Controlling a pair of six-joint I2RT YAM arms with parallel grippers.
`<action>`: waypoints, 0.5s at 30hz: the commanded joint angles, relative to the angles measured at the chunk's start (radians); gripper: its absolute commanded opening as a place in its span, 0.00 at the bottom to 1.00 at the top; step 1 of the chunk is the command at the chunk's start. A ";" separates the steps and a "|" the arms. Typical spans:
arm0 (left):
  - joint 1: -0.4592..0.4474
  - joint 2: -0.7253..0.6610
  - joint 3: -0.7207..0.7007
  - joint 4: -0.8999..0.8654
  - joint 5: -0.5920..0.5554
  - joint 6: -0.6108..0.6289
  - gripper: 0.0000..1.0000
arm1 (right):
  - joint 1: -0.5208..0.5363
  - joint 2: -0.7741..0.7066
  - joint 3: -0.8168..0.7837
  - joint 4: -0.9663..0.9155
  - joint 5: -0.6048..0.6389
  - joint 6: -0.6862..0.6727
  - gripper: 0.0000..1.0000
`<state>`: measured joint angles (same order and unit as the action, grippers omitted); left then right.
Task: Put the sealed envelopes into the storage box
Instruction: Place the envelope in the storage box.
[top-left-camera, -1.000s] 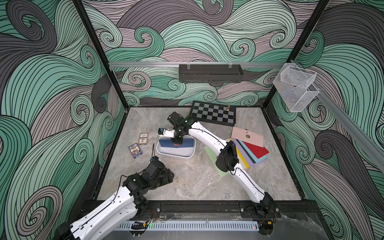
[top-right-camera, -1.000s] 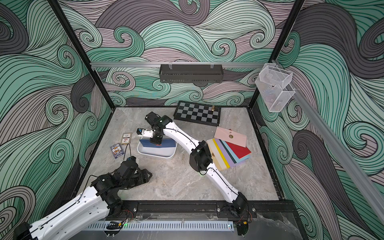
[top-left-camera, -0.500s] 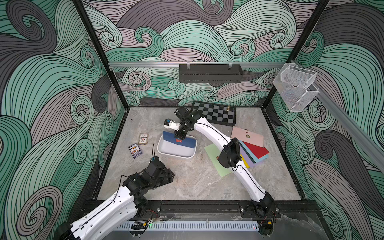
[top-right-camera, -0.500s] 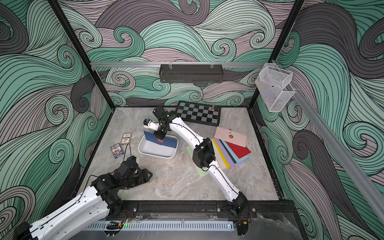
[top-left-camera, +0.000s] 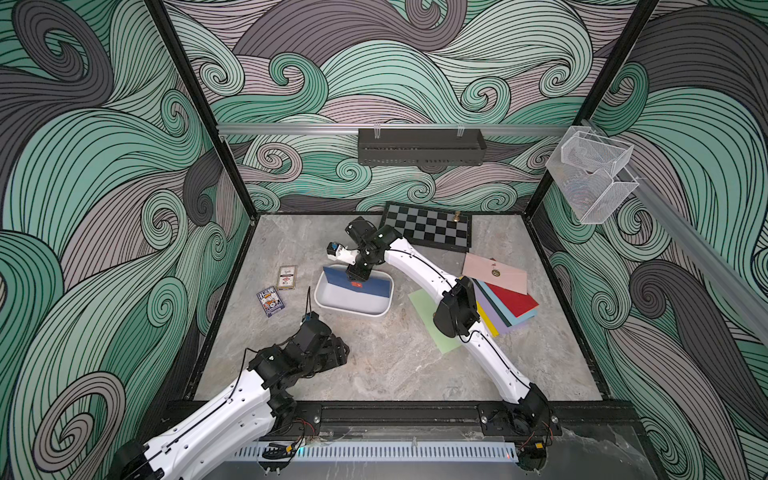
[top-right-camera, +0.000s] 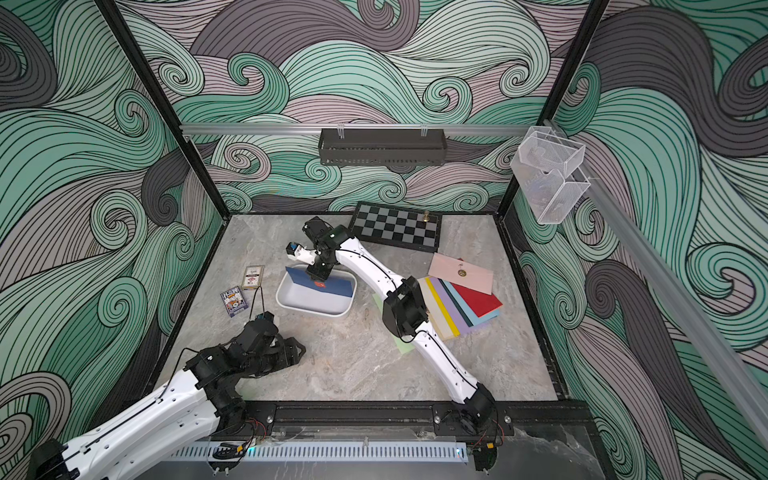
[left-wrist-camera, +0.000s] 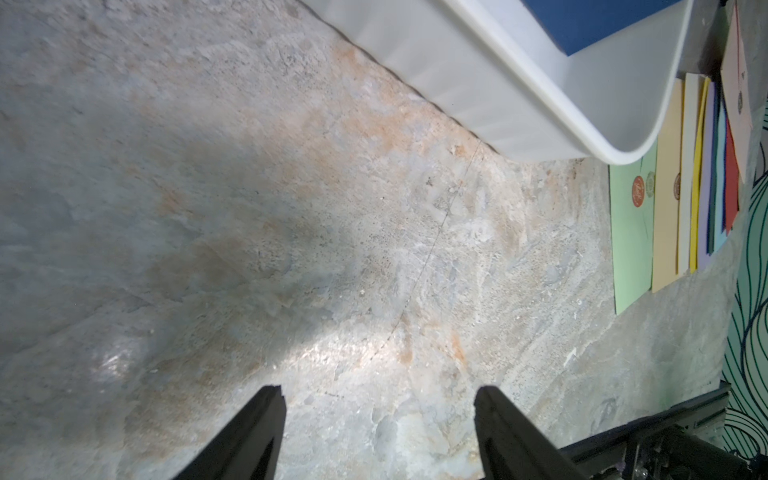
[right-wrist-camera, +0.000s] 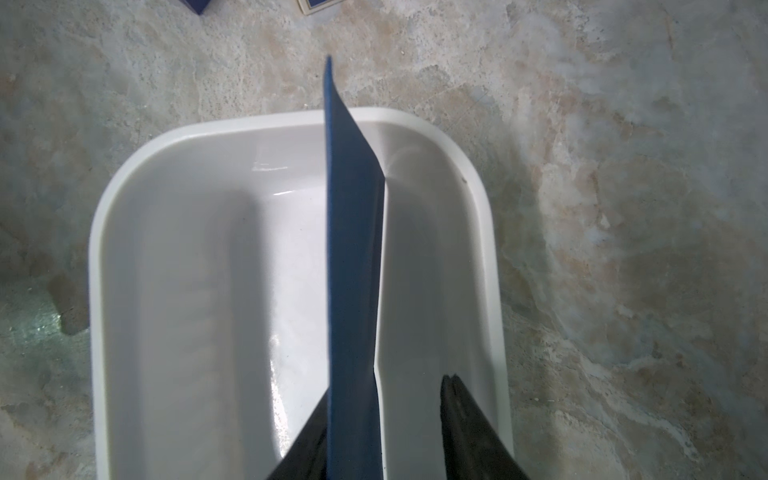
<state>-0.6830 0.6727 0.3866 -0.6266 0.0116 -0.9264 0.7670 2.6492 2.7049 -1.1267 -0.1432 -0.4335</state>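
**Ana:** What is the right pincer (right-wrist-camera: 384, 392) doing?

**Ben:** Its two fingers are apart. The navy envelope (right-wrist-camera: 353, 249) stands on its edge between them. It sits right against one finger, and there is a gap to the other. So the pincer is released, not squeezing.

**Ana:** Where is the envelope?

**Ben:** It is inside the white storage box (right-wrist-camera: 95, 249). It is tilted, and one corner pokes out over the rim. In a top view you can see its red sticker (top-left-camera: 356, 284).

**Ana:** And the left pincer (left-wrist-camera: 379, 390)?

**Ben:** It is open too, with nothing in it. It hangs over the bare bench (top-left-camera: 395, 365), near the box but not touching it.

**Ana:** What else is there?

**Ben:** More envelopes lie spread like a fan on the robot's right side, well apart from the box. The pink envelope (top-left-camera: 494, 272) is on top, and the green envelope (top-left-camera: 424, 307) is at the near side. Two card packs (top-left-camera: 286, 277) lie on the other side of the box. A chessboard (top-left-camera: 428, 226) is at the back.
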 joint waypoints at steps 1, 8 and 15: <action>0.005 0.008 0.034 0.005 0.005 0.021 0.76 | -0.012 -0.004 0.025 0.036 0.040 0.006 0.47; 0.004 -0.004 0.032 0.004 -0.002 0.023 0.76 | -0.019 -0.048 0.027 0.053 0.039 0.039 0.54; 0.004 -0.002 0.047 0.001 -0.009 0.026 0.76 | -0.022 -0.147 0.029 0.059 0.124 0.100 0.56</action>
<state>-0.6830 0.6724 0.3916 -0.6270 0.0109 -0.9230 0.7456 2.6221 2.7060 -1.0801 -0.0746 -0.3798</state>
